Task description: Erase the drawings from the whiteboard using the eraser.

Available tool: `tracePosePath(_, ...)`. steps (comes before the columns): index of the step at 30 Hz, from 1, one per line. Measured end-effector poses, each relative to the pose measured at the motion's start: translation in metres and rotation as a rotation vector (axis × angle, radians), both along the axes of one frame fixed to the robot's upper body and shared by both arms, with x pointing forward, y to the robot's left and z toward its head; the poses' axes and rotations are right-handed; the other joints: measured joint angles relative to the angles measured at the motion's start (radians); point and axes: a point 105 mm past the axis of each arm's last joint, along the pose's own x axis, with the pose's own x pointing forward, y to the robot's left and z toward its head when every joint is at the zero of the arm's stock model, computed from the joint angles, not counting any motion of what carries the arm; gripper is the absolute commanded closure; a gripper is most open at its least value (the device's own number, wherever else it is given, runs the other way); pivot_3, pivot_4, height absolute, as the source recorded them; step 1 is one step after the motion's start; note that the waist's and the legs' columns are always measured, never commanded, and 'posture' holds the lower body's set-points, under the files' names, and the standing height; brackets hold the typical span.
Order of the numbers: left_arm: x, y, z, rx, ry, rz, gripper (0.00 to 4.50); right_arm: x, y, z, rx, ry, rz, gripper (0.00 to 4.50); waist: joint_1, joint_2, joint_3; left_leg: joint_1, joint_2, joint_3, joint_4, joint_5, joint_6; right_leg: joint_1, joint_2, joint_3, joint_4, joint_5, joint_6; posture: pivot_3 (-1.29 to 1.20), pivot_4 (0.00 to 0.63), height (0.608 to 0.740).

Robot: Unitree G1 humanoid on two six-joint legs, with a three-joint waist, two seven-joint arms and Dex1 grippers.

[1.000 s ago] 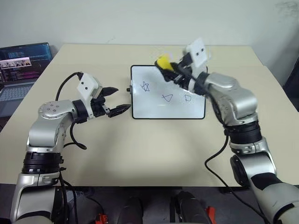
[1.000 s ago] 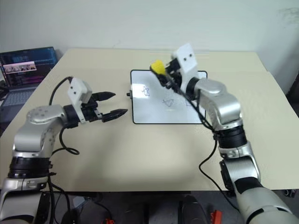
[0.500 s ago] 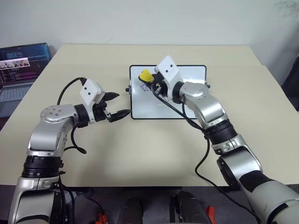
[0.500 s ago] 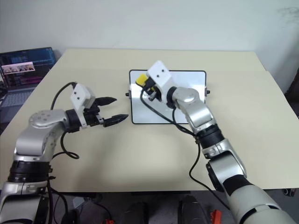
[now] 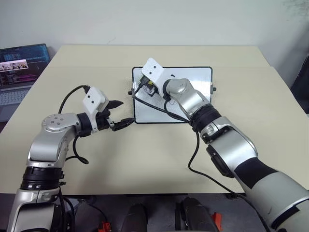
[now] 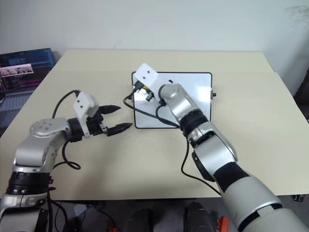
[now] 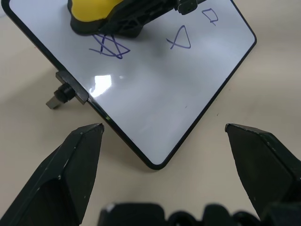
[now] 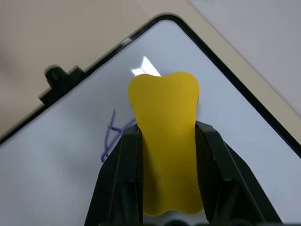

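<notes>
The whiteboard [image 5: 145, 110] lies flat in the middle of the table. On it are the blue drawings: a star scribble [image 7: 109, 47], a triangle [image 7: 180, 38] and a small square [image 7: 210, 15]. My right gripper [image 8: 165, 134] is shut on the yellow eraser [image 8: 164, 141], whose dark underside sits on the board at the far edge of the star scribble [image 8: 112, 136], near the board's far left corner. The eraser [image 7: 91, 12] looks to be touching the board. My left gripper [image 5: 126, 111] hovers open just off the board's near left corner, holding nothing.
An open laptop [image 5: 21, 67] stands at the table's far left. A black knob [image 7: 59, 96] sticks out of the board's left side, and another [image 5: 213, 89] out of its right. Bare beige tabletop [image 5: 145, 159] stretches in front of the board.
My right arm has swung left and down with the eraser, from above the board's far right part to the star scribble. The left gripper has sunk and shifted slightly.
</notes>
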Motion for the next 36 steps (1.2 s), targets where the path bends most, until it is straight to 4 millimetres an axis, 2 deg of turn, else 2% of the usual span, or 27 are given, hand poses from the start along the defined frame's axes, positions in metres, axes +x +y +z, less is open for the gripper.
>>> tracePosePath(11,-0.007,0.007,0.005,0.005,-0.011,0.035,0.0,0.0,0.006,-0.004,-0.117,-0.07,0.021,3.38,-0.007,0.0,0.0,0.001,0.0,0.0,0.001,0.0,0.0,0.001,0.0,0.0,0.002,0.0,0.0,0.0,0.15,0.74)
tracePosePath(17,-0.007,0.007,0.007,-0.007,-0.019,0.041,0.0,-0.018,0.03,-0.042,-0.234,-0.067,0.139,3.38,-0.013,-0.001,-0.001,0.008,0.0,-0.001,0.001,0.0,0.0,0.008,0.0,0.0,0.003,0.0,0.0,0.0,0.15,0.74)
tracePosePath(20,-0.006,0.008,0.008,-0.007,-0.024,0.05,0.0,-0.024,0.033,-0.058,-0.262,-0.025,0.171,3.38,-0.011,-0.001,-0.001,0.015,0.0,-0.003,0.001,0.0,0.0,0.017,0.001,-0.002,0.001,0.0,0.0,0.0,0.15,0.74)
tracePosePath(22,-0.005,0.01,0.01,-0.01,-0.034,0.063,0.0,-0.025,0.033,-0.061,-0.262,-0.015,0.172,3.38,-0.011,-0.001,-0.001,0.016,0.0,-0.003,0.001,0.0,0.0,0.017,0.001,-0.002,0.001,0.0,0.0,0.0,0.15,0.74)
tracePosePath(29,-0.005,0.009,0.011,-0.012,-0.037,0.061,0.0,-0.017,0.023,-0.055,-0.236,-0.009,0.129,3.38,0.0,-0.001,-0.001,0.016,0.0,-0.005,0.002,0.002,0.001,0.018,0.001,-0.003,0.002,0.0,0.0,0.0,0.15,0.74)
tracePosePath(32,-0.005,0.009,0.012,-0.012,-0.04,0.06,0.0,-0.006,0.007,-0.039,-0.205,-0.032,0.063,3.38,0.012,-0.001,-0.001,0.015,0.0,-0.006,0.003,0.002,0.001,0.018,0.001,-0.004,0.001,0.0,0.0,0.0,0.15,0.74)
tracePosePath(36,-0.005,0.009,0.012,-0.012,-0.042,0.059,0.0,0.014,-0.025,-0.008,-0.172,-0.097,-0.063,3.38,0.018,-0.002,-0.001,0.013,0.0,-0.006,0.002,0.002,0.001,0.017,0.001,-0.004,0.0,0.0,-0.001,0.0,0.15,0.74)
